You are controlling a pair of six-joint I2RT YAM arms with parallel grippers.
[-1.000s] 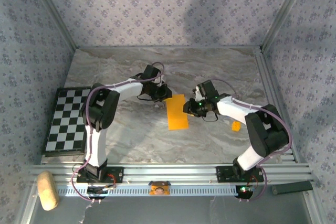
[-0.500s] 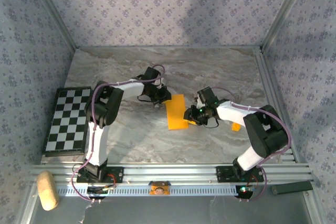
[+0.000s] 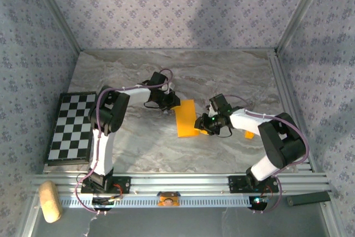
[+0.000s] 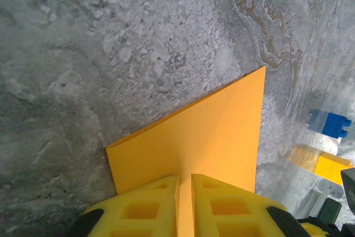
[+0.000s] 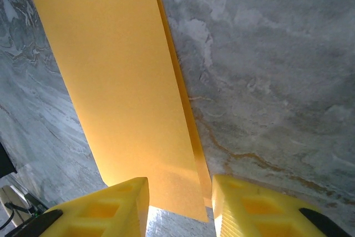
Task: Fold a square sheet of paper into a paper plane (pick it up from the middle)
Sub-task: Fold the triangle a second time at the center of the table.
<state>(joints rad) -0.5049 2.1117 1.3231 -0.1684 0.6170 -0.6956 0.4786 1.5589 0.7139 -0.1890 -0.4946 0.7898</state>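
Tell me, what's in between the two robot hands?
The folded orange paper lies between them. The top view shows it: the left gripper is slightly open at its far left corner, and the right gripper stands open at its near right edge.

paper centre, board far left, bit apparently right

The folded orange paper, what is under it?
Under the paper lies the marble table; the part it covers is hidden. The right wrist view shows a lower paper layer peeking out along one edge.
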